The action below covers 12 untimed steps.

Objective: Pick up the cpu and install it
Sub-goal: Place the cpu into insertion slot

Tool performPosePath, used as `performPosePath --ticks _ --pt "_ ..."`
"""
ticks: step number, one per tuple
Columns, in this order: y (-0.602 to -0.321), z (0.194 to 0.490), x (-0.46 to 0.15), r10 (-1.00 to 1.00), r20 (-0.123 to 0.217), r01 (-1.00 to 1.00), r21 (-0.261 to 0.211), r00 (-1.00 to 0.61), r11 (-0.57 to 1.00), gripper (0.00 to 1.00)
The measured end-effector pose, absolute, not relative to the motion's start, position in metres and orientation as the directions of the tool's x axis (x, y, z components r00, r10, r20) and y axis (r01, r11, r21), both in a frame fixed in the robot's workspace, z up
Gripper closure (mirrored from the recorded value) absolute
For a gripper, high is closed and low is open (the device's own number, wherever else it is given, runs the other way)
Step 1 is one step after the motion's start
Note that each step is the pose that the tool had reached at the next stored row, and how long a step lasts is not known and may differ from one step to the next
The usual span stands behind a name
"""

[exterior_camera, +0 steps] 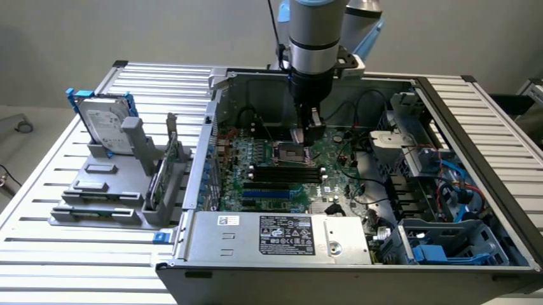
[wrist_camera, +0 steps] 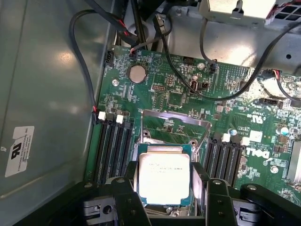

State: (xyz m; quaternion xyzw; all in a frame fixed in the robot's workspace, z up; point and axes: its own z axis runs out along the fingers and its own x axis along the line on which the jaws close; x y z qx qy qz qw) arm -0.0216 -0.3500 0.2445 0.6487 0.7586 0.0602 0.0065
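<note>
The gripper (exterior_camera: 304, 136) held the cpu (wrist_camera: 164, 175) pinched between its fingers (wrist_camera: 131, 181). It was a small square chip, pale silvery on top with faint dark print, poised just over the socket (exterior_camera: 287, 152), at twelve o'clock from the black memory slots (exterior_camera: 287, 172) in the exterior view.

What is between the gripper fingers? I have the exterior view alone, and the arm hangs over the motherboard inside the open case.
Observer: In the wrist view the gripper is shut on the cpu, whose silvery top faces the camera.
Operator: Is it seated?
Observer: It looks held rather than seated, though I cannot be sure. The socket's metal frame stands open next to it.
Operator: Anything close by?
Observer: Black memory slots with white latches run along both sides of the socket.
</note>
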Motion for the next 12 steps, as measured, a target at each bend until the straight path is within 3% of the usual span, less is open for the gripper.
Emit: performPosePath --ticks 12 --pt "-0.3498 0.2364 -0.0261 0.994 0.069 0.993 0.091 -0.080 0.074 0.45"
